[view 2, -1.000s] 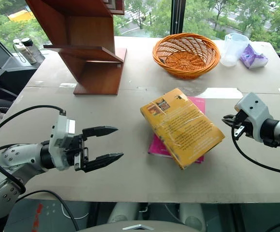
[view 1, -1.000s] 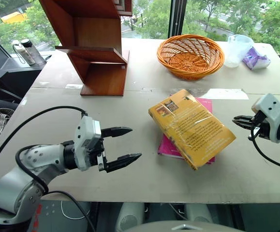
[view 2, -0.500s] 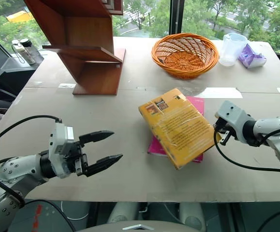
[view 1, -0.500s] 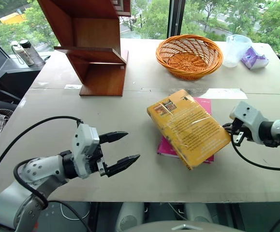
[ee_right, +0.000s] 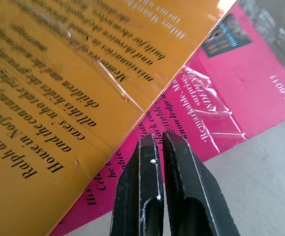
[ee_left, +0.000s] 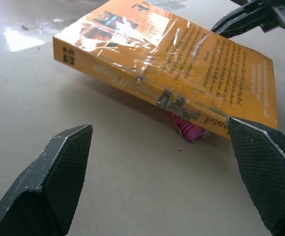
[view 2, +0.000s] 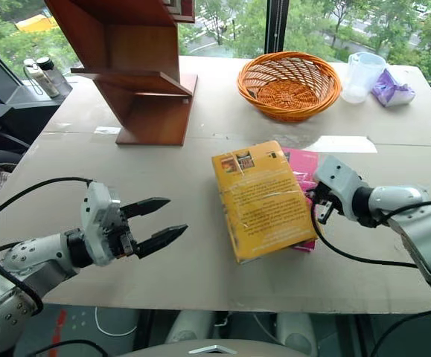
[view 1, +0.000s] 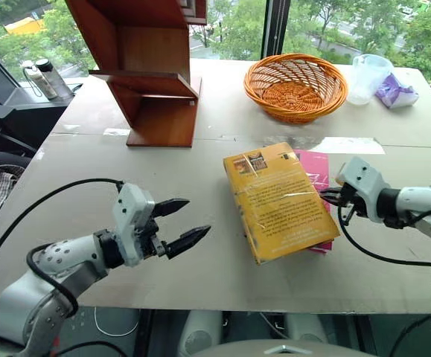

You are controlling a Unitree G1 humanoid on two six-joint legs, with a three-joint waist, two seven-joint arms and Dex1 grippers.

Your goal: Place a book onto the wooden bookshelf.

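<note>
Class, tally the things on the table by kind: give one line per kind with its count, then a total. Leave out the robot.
Books: 2, yellow book, pink book
Bookshelf: 1, wooden bookshelf
Basket: 1, orange basket
Plastic cup: 1, clear cup
Purple wrapper: 1, purple wrapper
Total: 6

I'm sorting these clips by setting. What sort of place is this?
Probably an upper-floor office or lab room: a large grey table stands against tall windows looking out on treetops. On it are a wooden bookshelf, an orange woven basket and a yellow book, like a staged test setup.
</note>
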